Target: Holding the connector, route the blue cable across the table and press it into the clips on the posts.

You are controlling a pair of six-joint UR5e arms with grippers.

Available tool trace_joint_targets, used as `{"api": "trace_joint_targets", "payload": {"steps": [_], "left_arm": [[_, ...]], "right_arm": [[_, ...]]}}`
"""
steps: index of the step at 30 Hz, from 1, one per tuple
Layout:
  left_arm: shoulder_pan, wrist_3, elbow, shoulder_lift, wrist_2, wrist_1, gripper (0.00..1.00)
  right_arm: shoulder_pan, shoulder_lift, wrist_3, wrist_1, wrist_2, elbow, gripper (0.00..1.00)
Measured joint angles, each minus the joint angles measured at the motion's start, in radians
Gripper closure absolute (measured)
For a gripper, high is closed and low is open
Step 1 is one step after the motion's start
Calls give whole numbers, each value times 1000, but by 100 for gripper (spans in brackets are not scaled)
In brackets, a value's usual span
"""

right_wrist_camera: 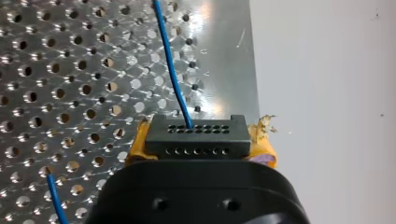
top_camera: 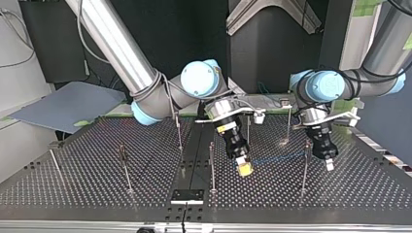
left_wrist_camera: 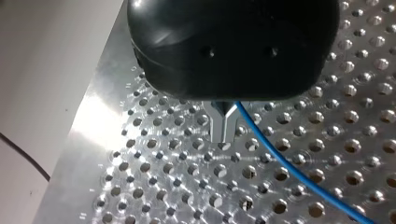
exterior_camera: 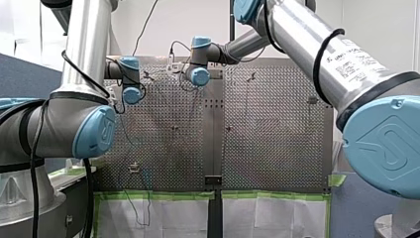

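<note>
My right tool [top_camera: 244,168] is clamping the connector [right_wrist_camera: 196,137]; my narrowed left tool [left_wrist_camera: 223,127] is pinching the blue cable [left_wrist_camera: 289,173]. Routing is starting, I judge; next probably calls for pressing it onto the mid-frame post [top_camera: 212,162].

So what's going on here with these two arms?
My right gripper holds the black connector between its yellow pads. My left gripper is shut on the blue cable, which stretches between the two grippers just above the perforated table, among the posts. Whether it sits in any clip, I cannot tell.
</note>
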Motion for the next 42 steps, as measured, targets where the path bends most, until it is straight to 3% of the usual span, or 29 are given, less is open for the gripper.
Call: {"api": "trace_joint_targets", "payload": {"steps": [5,7,9,10,11,12,13,15,19,24,32,37,42], "left_arm": [[6,-29,0,-2,-17,-14,100],[7,-45,0,-2,-30,-26,94],[8,-60,0,-2,-42,-40,74],[8,-71,0,-2,-49,-51,74],[8,-79,0,-2,-54,-58,57],[8,-87,0,-1,-58,-65,50],[7,-97,0,0,-61,-76,50],[6,-111,0,1,-63,-92,39],[4,-125,-10,8,-57,-125,32],[6,-140,-46,40,-33,-168,3],[2,-202,-117,111,7,-212,0],[-5,-212,-138,158,9,-255,0],[-11,-213,-144,198,12,-296,0]], "right_arm": [[2,1,0,2,0,-5,100],[4,3,0,3,0,-5,100],[5,6,0,4,0,-5,100],[7,9,0,4,1,-5,100],[7,12,0,5,2,-5,100],[8,15,0,6,2,-6,100],[10,20,0,7,3,-5,100],[12,28,1,9,4,-5,100],[18,46,2,14,11,-5,100],[24,64,3,18,22,-4,100],[24,81,3,21,41,-4,100],[20,82,7,24,51,-4,100],[15,82,18,41,80,-4,100]]}}
